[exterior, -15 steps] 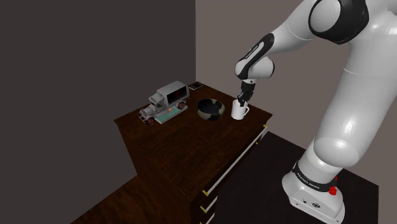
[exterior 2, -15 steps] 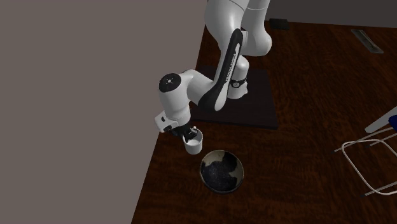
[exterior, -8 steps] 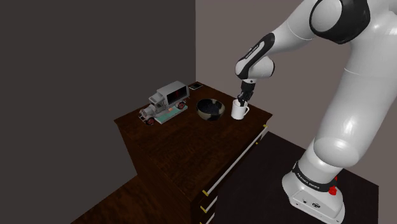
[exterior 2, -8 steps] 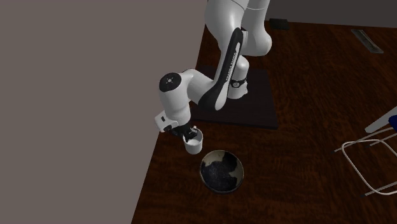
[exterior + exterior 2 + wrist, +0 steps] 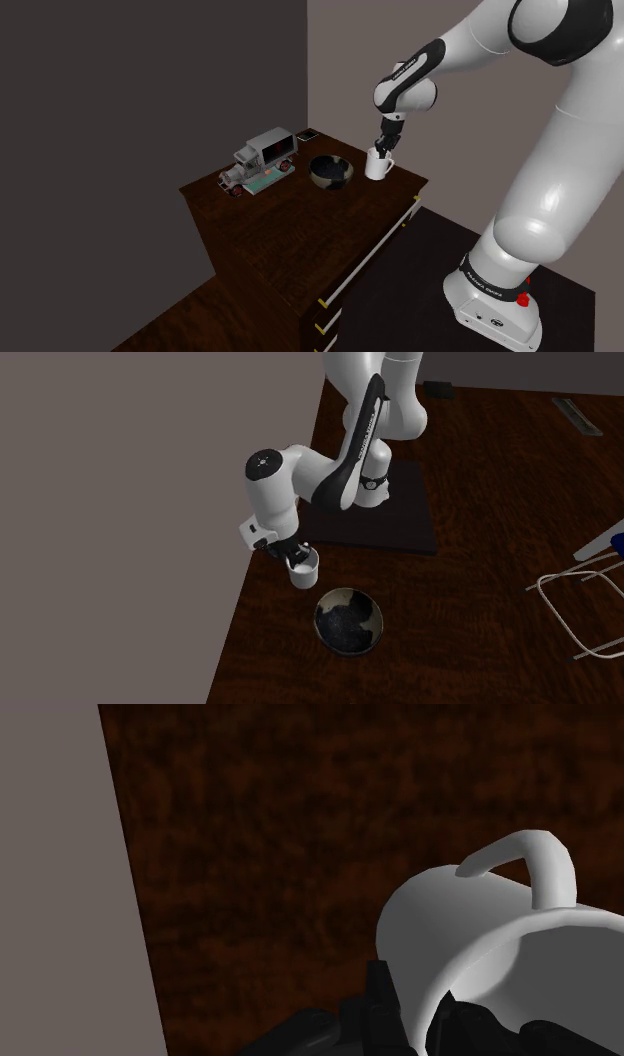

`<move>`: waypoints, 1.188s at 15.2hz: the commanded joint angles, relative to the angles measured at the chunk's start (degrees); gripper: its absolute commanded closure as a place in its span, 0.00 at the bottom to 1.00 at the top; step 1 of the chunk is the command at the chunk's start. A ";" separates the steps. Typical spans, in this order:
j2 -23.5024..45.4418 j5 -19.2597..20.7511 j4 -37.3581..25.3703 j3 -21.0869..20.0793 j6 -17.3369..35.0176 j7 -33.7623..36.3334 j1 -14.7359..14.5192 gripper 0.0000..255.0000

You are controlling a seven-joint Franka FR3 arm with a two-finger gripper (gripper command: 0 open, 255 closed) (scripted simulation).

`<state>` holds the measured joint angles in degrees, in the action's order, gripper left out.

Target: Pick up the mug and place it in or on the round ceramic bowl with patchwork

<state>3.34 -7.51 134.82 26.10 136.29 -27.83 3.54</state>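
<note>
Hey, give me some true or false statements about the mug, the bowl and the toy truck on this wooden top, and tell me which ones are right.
1. The fingers clasp the white mug at its rim. True.
2. The white mug sits inside the bowl. False: it is beside the bowl and apart from it, held by the fingers.
3. In the shoulder view, the toy truck stands on the wooden top to the bowl's left, and the white mug is on the bowl's right. True.
4. The bowl lies upside down. False: its open side faces up.
5. The toy truck is touching the white mug. False: the bowl lies between them.
</note>
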 commanded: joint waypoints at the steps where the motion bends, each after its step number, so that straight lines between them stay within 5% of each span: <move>1: -1.41 1.10 -0.43 0.11 -1.64 0.90 -0.08 1.00; 18: -9.78 6.43 -6.09 -0.31 -14.63 5.40 -0.01 1.00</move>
<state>-6.08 -1.28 129.41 25.84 122.68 -22.61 3.52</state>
